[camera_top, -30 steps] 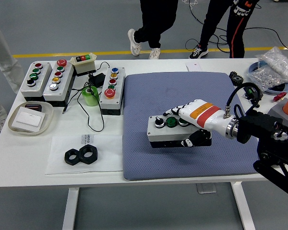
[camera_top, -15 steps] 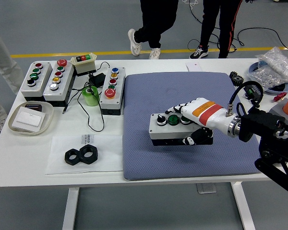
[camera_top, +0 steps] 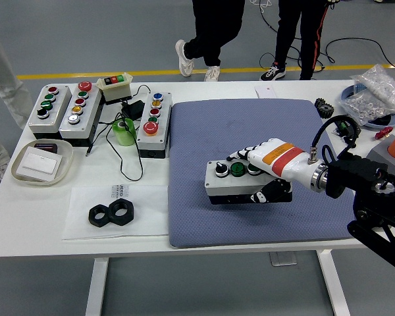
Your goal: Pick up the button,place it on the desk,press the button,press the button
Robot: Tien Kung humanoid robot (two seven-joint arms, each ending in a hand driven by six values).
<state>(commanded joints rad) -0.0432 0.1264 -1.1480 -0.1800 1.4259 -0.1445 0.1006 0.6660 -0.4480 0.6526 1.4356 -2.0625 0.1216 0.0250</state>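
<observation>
My right hand (camera_top: 266,172) is closed round the button box (camera_top: 240,181), fingers (camera_top: 245,155) laid over its top at the right end and the thumb (camera_top: 263,195) tucked against its near side, so the box is pinched between them; it sits low over the blue mat (camera_top: 204,131), right of centre on the white table (camera_top: 46,220), and I cannot tell whether its base is fully down or a shade lifted at my end; its long axis runs left to right across the mat, roughly in line with my forearm, with the black knob (camera_top: 220,170) and the green button (camera_top: 237,168) lying to the left of my fingertips, just beside them; my left hand is nowhere in view, so the right is plainly the nearer; I judge the setting-down nearly done, and the press will want my grip released, then a short shift leftward along that axis onto the green cap.
</observation>
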